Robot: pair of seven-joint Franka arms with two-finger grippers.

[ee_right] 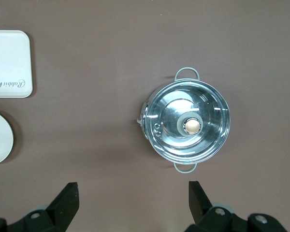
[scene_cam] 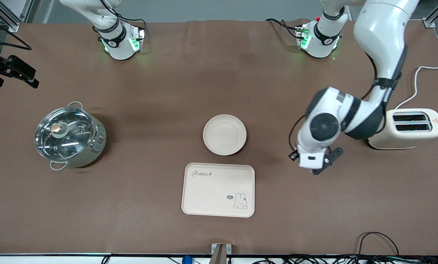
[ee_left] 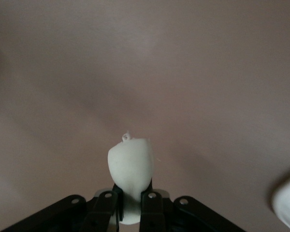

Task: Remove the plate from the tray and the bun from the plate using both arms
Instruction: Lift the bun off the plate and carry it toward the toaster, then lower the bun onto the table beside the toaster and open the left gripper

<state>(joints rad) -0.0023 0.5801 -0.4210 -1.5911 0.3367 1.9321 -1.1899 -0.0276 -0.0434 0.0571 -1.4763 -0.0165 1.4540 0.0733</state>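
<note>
Even overhead light, soft shadows, sharp.

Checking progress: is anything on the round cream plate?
Nothing: the round cream plate is bare, on the table beside the rectangular tray. The left gripper holds the pale bun.

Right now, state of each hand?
Left hand: closed on the bun, over bare table between the plate and toaster.
Right hand: open, empty, above the pot.
</note>
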